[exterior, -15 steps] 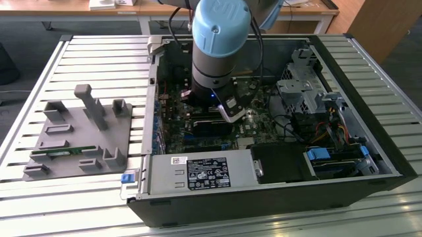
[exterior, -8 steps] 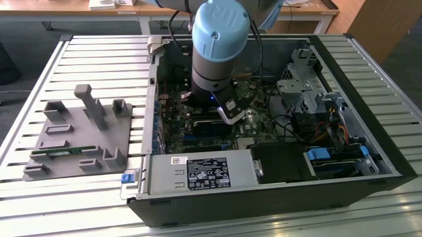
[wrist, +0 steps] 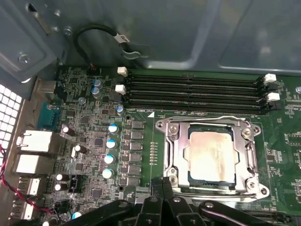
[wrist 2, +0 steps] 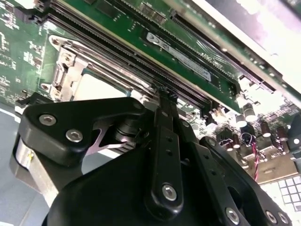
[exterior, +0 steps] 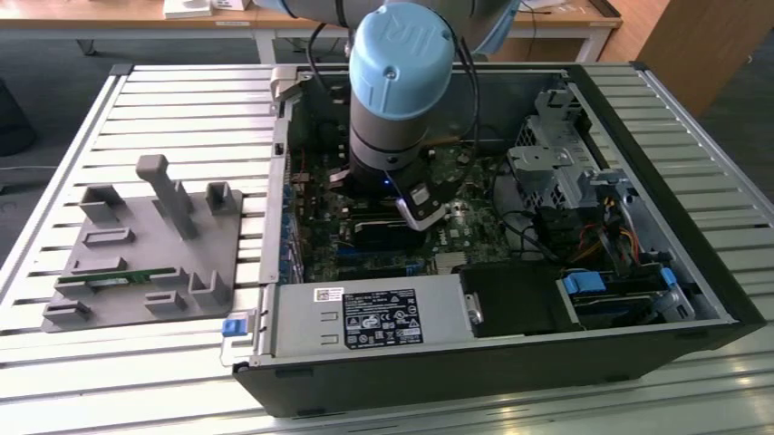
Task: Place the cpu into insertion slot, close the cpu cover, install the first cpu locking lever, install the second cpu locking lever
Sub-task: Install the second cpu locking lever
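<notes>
Slatted tabletop (exterior: 158, 100) carries the opened computer case (exterior: 677, 299). Cpu (wrist: 211, 155) seated, cpu cover (wrist: 175, 141) closed; lever step in hand. Claw (wrist: 162, 184) appears clenched, empty, beside the socket.

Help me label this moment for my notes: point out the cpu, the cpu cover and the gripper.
cpu (wrist: 211, 157), first wrist view, middle of its silvery top.
cpu cover (wrist: 175, 155), first wrist view, side bar of the metal frame around the chip.
gripper (wrist: 162, 181), first wrist view, its fingertips at the socket's edge.

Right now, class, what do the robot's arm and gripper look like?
The arm is a thick grey cylinder with a light-blue round cap, and a black cable runs down beside it. The gripper is matte black, built of flat linkage bars joined by silver screws.
</notes>
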Action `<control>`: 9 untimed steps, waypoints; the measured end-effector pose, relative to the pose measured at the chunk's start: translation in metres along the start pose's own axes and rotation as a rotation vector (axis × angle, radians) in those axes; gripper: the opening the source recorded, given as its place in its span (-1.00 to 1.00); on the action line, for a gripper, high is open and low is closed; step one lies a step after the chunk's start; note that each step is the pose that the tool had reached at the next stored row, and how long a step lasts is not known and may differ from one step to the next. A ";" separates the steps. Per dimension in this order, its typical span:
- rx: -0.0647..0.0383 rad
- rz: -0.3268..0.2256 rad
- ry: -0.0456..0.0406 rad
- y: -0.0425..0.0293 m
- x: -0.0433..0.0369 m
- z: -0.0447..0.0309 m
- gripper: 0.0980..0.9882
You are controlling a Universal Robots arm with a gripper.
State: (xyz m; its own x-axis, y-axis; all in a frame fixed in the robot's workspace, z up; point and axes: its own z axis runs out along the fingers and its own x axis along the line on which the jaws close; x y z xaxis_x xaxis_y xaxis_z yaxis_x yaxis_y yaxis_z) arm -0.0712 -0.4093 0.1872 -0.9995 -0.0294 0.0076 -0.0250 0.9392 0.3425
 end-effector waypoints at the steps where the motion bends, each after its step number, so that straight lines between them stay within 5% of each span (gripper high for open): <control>1: -0.002 0.000 0.0000 0.0000 0.0006 0.0001 -0.98; 9: -0.002 0.000 -0.0001 -0.0001 0.0009 0.0002 -0.98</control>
State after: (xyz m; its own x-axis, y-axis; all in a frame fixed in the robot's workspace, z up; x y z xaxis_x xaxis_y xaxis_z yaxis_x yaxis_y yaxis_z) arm -0.0721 -0.4093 0.1870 -0.9995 -0.0294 0.0075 -0.0250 0.9385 0.3443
